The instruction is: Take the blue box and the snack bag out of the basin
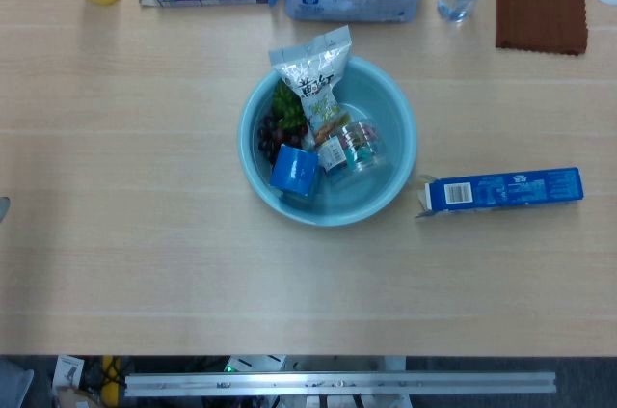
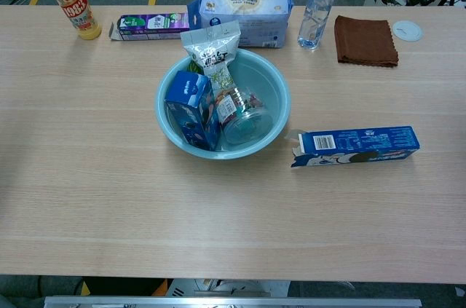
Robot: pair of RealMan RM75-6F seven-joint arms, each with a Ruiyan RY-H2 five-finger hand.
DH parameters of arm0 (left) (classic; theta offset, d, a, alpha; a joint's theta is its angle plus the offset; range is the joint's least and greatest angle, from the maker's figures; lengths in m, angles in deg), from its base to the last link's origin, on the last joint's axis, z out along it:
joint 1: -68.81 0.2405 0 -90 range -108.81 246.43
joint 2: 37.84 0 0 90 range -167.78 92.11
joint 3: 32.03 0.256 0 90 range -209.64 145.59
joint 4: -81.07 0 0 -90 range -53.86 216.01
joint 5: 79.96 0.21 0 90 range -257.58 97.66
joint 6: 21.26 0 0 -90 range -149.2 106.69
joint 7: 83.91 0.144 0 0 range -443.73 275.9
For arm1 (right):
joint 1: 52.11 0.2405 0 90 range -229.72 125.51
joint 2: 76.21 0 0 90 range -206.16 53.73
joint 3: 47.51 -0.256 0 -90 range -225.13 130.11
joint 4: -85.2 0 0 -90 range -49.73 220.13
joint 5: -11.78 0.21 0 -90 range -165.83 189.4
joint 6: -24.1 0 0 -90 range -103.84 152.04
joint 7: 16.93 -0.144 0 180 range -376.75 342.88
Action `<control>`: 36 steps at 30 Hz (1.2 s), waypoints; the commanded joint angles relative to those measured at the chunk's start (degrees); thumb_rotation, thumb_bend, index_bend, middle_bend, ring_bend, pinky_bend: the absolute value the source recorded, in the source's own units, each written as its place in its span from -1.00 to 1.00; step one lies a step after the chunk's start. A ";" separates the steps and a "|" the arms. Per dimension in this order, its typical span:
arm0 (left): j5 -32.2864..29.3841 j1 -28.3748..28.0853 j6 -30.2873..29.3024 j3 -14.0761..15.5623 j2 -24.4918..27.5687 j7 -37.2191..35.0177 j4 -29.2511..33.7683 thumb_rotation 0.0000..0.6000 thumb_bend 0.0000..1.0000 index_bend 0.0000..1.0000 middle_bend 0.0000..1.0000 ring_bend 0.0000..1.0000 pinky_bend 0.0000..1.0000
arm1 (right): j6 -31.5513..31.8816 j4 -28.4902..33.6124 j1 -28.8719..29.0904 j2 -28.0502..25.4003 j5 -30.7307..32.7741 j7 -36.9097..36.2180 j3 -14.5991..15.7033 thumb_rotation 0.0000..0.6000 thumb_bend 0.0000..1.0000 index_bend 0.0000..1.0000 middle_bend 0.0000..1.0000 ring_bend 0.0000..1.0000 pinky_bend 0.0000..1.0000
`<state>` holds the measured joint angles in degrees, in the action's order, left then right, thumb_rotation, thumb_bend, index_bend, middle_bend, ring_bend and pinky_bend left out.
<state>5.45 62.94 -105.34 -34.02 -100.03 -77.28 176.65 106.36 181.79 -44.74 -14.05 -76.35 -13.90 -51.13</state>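
We see blue box (image 2: 191,110) standing in light-blue basin (image 2: 274,86), against its left wall. Snack bag (image 2: 212,52) leans on far rim, top poking over edge. Clear jar (image 2: 244,115) lies beside them; dark grapes (image 1: 273,130) behind box. Basin sits mid-bench (image 2: 109,199). Long blue carton (image 2: 355,145) lies on bench right of basin. Only left hand's fingertip in our views; we cannot tell the hands' state.

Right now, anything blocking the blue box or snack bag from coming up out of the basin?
Nothing visible. The blue box stands at the basin rim, top exposed; the snack bag pokes above the rim. Only the left hand's fingertip is in view.
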 commanded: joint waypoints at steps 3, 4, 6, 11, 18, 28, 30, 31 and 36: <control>-0.21 0.20 0.21 0.29 0.04 0.06 0.01 1.00 -0.61 -0.96 -0.80 -0.86 -0.89 | -0.73 0.43 0.35 -0.30 -0.39 -1.03 0.37 1.00 -1.00 -0.53 -0.43 -0.57 -0.53; -0.12 0.25 0.14 0.35 0.08 0.02 0.05 1.00 -0.61 -0.96 -0.80 -0.86 -0.89 | -0.92 0.55 0.38 -0.41 -0.45 -1.40 0.51 1.00 -1.00 -0.53 -0.43 -0.57 -0.53; 0.19 0.41 -0.29 0.39 0.12 -0.12 0.06 1.00 -0.61 -0.96 -0.80 -0.86 -0.89 | -1.25 0.79 0.41 -0.71 -0.78 -2.43 0.90 1.00 -1.00 -0.53 -0.43 -0.57 -0.53; 0.67 0.59 -0.75 0.48 0.26 -0.24 0.28 1.00 -0.61 -0.96 -0.80 -0.86 -0.89 | -2.10 1.33 0.75 -1.60 -1.96 -4.84 1.74 1.00 -1.00 -0.53 -0.43 -0.57 -0.53; 0.64 0.56 -0.61 0.47 0.52 -0.27 0.61 1.00 -0.61 -0.96 -0.80 -0.86 -0.89 | -3.89 2.62 2.12 -2.95 -3.43 -7.43 2.27 1.00 -1.00 -0.53 -0.43 -0.57 -0.53; -0.11 0.21 0.78 0.61 0.04 -0.26 0.42 1.00 -0.61 -0.96 -0.80 -0.86 -0.89 | -9.87 6.69 7.59 -2.62 -7.09 -9.71 2.29 1.00 -1.00 -0.53 -0.43 -0.57 -0.53; -0.16 0.14 1.00 0.64 -0.11 -0.48 0.33 1.00 -0.61 -0.96 -0.80 -0.86 -0.89 | -11.99 7.80 9.37 -2.32 -7.07 -10.02 1.82 1.00 -1.00 -0.53 -0.43 -0.57 -0.53; -0.13 0.15 1.02 0.69 -0.11 -0.52 0.30 1.00 -0.61 -0.96 -0.80 -0.86 -0.89 | -12.62 8.12 9.92 -2.19 -7.04 -10.00 1.65 1.00 -1.00 -0.53 -0.43 -0.57 -0.53; -0.46 0.20 1.34 0.81 -0.28 -0.57 0.03 1.00 -0.61 -0.96 -0.80 -0.86 -0.89 | -18.34 10.16 15.31 -0.01 -6.85 -11.17 -0.15 1.00 -1.00 -0.53 -0.43 -0.57 -0.53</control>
<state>5.00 63.14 -104.02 -33.22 -100.30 -77.83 176.69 90.27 190.96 -31.59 -15.17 -83.30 -24.19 -50.34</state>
